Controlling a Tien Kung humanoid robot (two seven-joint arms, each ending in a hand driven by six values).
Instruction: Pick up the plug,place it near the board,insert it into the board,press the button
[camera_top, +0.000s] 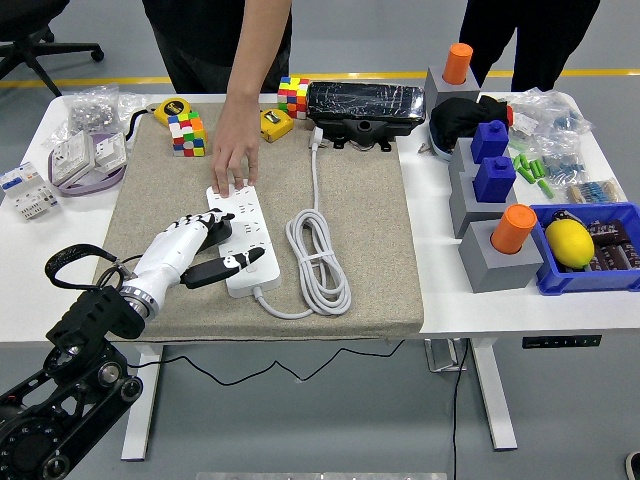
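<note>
The white power strip (243, 240) lies on the beige mat (360, 250), its long axis running near to far and tilted slightly, with its cord leaving the near end and looping to the right into a coil (318, 262). A person's hand (235, 160) presses down on the strip's far end. The robot's left hand (195, 248) reaches in from the near left — its fingers curl around a black plug (217, 228) at the strip's left edge, thumb stretched across the near part of the strip. Whether the plug is seated in a socket cannot be told. Rubik's cubes (186, 133) sit at the mat's far edge.
</note>
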